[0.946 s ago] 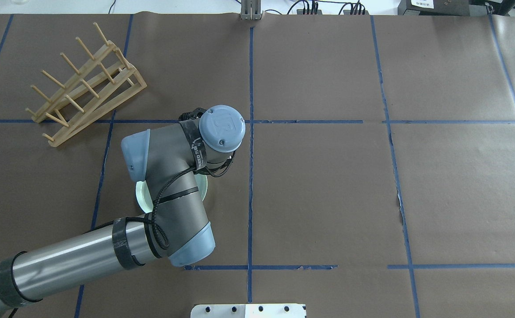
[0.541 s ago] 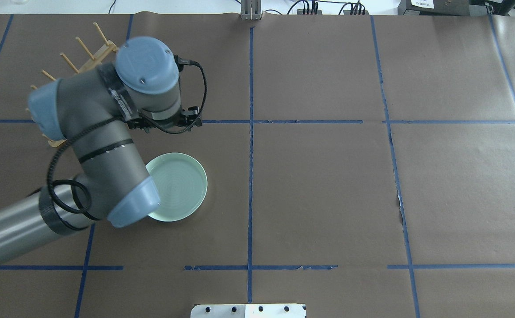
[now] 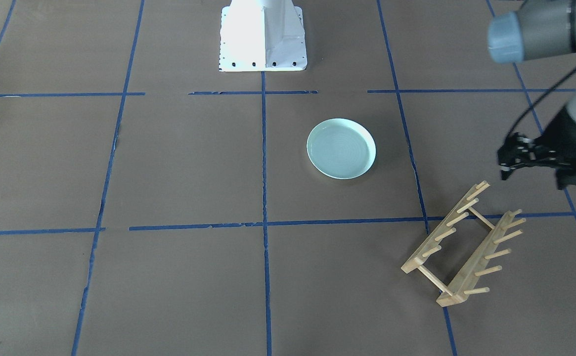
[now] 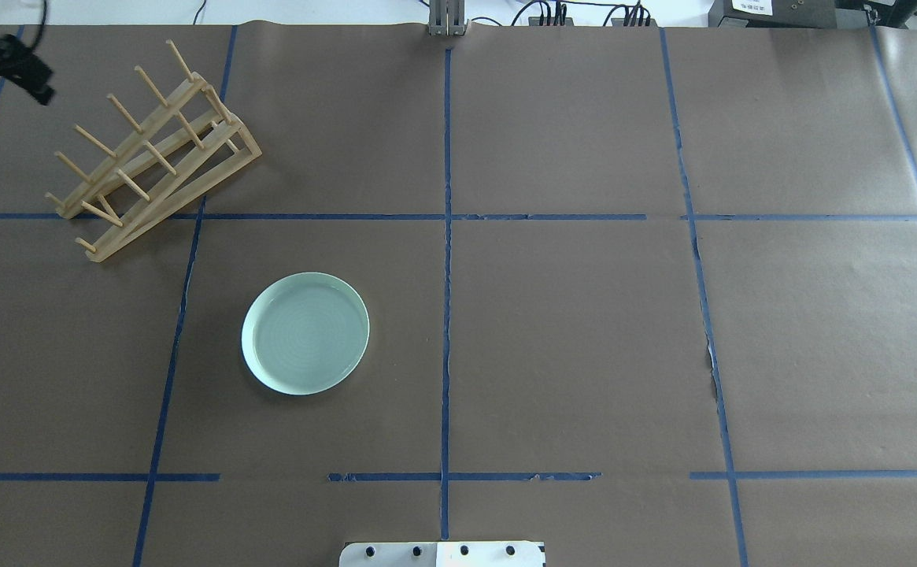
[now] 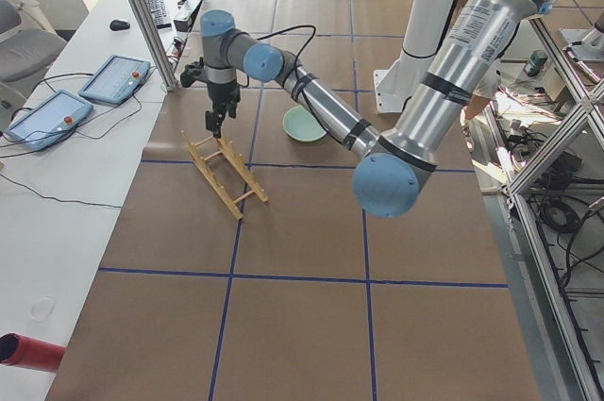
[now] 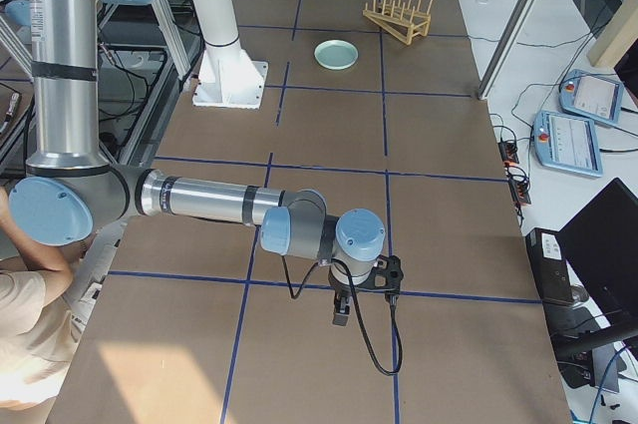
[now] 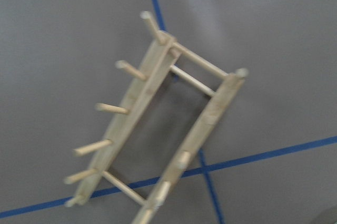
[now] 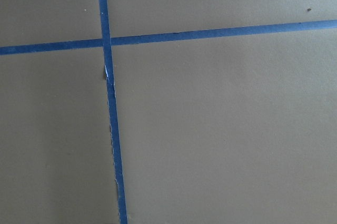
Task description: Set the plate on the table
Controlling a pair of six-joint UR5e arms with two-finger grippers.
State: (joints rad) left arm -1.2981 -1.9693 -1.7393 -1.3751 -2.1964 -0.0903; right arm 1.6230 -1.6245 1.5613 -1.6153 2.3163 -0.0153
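The plate [image 4: 305,333] is seen lying flat and right side up on the table [image 4: 584,354]. It sits inside one taped rectangle, just to the left of the central blue tape line [image 4: 446,315] in the overhead view. Its whole rim is bounded by bare brown paper.

A wooden peg rack [image 4: 155,153] is set well apart from the plate, toward the far left corner, lying across a tape line. The left gripper [image 5: 216,124] is held above the rack's far end, pointing down, and the rack is framed from above by the left wrist camera. That gripper is open.

The right gripper [image 6: 340,317] is held low over the table at the opposite end, far from the plate, above a crossing of tape lines. It is shown only in the side view, and whether it is open or closed cannot be told.
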